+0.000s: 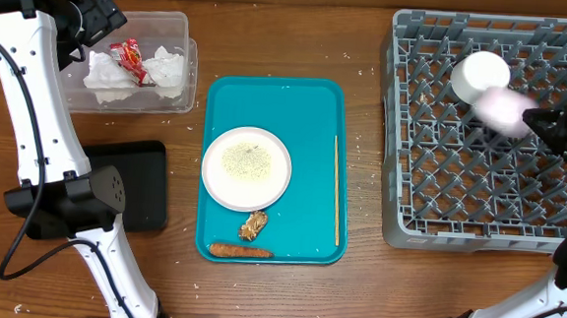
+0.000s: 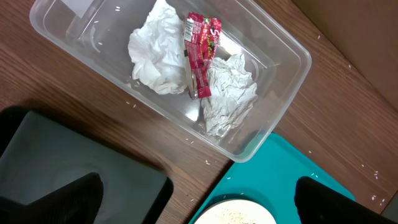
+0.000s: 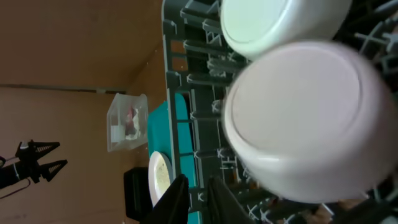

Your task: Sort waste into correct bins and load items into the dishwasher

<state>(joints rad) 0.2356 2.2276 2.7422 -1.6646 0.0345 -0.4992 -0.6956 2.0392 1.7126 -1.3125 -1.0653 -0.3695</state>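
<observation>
My right gripper [image 1: 534, 122] [image 3: 198, 186] is shut on the rim of a pale pink bowl [image 1: 503, 111] [image 3: 305, 118] and holds it just above the grey dish rack [image 1: 459, 189] [image 3: 193, 81], next to a white cup [image 1: 479, 72] [image 3: 273, 18]. My left gripper [image 1: 95, 14] [image 2: 199, 208] is open and empty above the clear tub [image 1: 178, 34] [image 2: 292, 56], which holds crumpled napkins [image 1: 106, 74] [image 2: 155, 56] and the red wrapper [image 1: 130, 56] [image 2: 202, 50]. A white plate with rice [image 1: 247, 167] [image 2: 236, 214], a brown lump [image 1: 254, 225], a brown-orange stick [image 1: 238, 251] and a wooden stick [image 1: 337, 192] lie on the teal tray [image 1: 316, 112].
The flat black tray [image 1: 134, 179] [image 2: 62, 155] lies left of the teal tray, partly under my left arm. Rice grains are scattered on the wooden table around the trays. The rack fills the table's right side.
</observation>
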